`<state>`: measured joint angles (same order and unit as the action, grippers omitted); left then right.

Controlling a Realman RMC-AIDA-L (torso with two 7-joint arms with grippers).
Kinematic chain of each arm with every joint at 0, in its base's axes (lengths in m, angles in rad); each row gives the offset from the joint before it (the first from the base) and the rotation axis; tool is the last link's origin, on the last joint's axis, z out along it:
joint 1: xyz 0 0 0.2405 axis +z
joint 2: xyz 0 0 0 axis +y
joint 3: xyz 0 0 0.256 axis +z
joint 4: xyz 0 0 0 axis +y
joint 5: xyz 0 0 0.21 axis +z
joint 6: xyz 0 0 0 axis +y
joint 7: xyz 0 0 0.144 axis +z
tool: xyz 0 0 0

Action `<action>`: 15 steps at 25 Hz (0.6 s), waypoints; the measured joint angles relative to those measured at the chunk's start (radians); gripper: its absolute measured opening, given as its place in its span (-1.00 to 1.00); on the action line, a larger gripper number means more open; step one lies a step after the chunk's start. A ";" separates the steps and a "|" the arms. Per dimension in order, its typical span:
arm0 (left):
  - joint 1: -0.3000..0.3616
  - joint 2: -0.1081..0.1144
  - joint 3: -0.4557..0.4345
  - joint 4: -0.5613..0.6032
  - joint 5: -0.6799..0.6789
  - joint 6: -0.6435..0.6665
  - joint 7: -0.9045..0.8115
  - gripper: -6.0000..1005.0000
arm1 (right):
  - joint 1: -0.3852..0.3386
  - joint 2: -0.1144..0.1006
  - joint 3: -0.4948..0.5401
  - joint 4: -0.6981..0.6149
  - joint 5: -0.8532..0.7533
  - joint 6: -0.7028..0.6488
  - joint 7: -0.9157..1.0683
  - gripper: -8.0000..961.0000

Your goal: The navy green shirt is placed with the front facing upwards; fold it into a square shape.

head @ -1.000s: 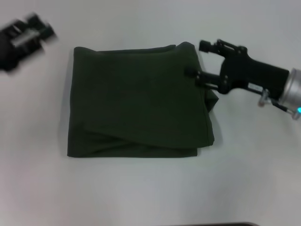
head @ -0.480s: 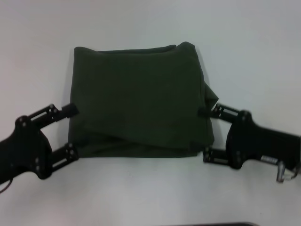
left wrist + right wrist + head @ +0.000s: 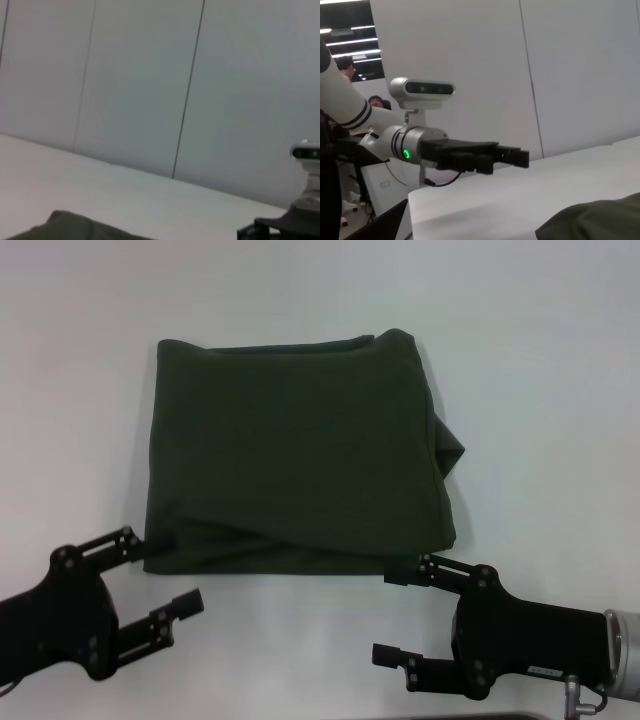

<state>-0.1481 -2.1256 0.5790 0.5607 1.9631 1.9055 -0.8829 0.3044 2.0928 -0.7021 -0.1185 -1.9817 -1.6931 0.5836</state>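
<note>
Both grippers have dropped to the near hem since half a second ago: left gripper (image 3: 160,567) and right gripper (image 3: 400,612), jaws spread, bracket the navy green shirt (image 3: 295,480) corners, apparently to lift.

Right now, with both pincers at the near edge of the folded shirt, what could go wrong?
The left pincer and right pincer are open at the near corners of the navy green shirt. They may catch only the top layer, so the lower fold slips out. A loose flap on the right side could spoil the square.
</note>
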 joint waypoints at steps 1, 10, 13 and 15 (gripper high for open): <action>0.001 0.003 -0.001 0.000 0.015 -0.002 0.002 0.28 | -0.003 -0.001 0.001 0.000 0.002 0.000 -0.001 0.71; 0.008 0.013 -0.002 -0.001 0.059 -0.001 0.004 0.28 | -0.012 -0.005 0.028 -0.007 0.006 0.001 0.000 0.72; 0.007 0.013 -0.002 -0.003 0.060 0.000 0.003 0.28 | -0.010 -0.005 0.029 -0.008 0.006 0.001 0.000 0.72; 0.006 0.013 -0.002 -0.003 0.060 0.000 0.003 0.28 | -0.008 -0.005 0.029 -0.008 0.006 0.001 0.001 0.72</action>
<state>-0.1418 -2.1124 0.5770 0.5574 2.0232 1.9055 -0.8794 0.2960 2.0876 -0.6727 -0.1263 -1.9758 -1.6922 0.5841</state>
